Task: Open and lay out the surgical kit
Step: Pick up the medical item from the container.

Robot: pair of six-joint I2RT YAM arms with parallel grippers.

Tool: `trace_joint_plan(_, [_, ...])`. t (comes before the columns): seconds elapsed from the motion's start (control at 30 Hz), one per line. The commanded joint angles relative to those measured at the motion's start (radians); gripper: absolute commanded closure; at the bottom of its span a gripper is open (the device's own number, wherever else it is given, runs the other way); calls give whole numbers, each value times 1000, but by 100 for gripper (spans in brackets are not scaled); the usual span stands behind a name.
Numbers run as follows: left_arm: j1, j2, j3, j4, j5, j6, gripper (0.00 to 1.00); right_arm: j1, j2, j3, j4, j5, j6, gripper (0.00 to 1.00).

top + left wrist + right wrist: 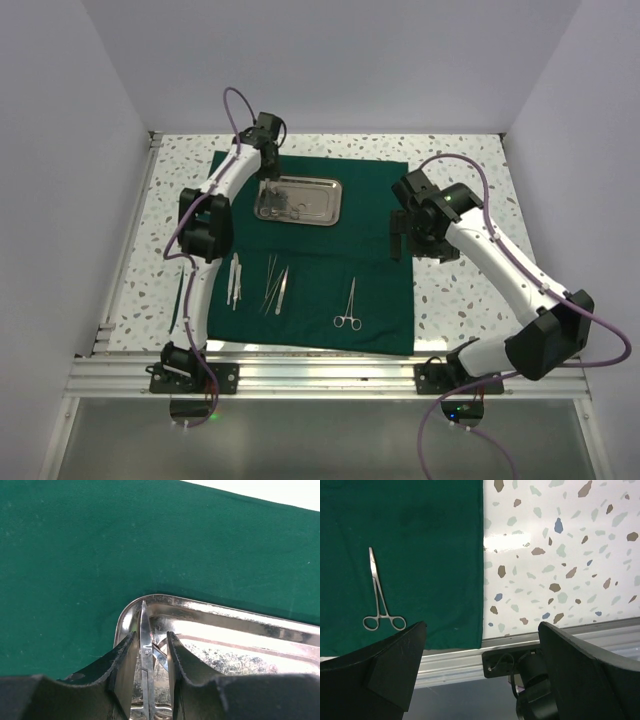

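Top cam: green cloth (380, 290) spread flat, steel tray (336, 201) at its far end, instruments (275, 285) rowed nearer. Only L wrist cam shows us left gripper (150, 635) jaws slightly apart, straddling a slim tool (145, 645) in the tray. R wrist: right gripper (482, 625) jaws wide apart, forceps (378, 590) on cloth.

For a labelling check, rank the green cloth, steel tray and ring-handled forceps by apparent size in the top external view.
Largest: green cloth.
Then: steel tray.
Smallest: ring-handled forceps.
All lie flat at one level, so nearness does not blur the order.

White arm links (497, 262) with black joints (205, 222); looping purple cables (226, 100); matte black fingers (395, 665).
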State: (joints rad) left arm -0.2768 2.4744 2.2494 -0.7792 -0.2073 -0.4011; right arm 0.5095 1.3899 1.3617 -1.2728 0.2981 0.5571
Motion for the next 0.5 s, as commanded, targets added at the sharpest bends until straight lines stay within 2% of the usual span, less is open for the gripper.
trace_joint_plan(0.0, [7,-23,1,32,6,30,67,-3,34,56,-13,22,0,2])
trace_joint_plan(0.47, [30,7,-93,55,26,39,69,-2,90,83,23,13,-31,2])
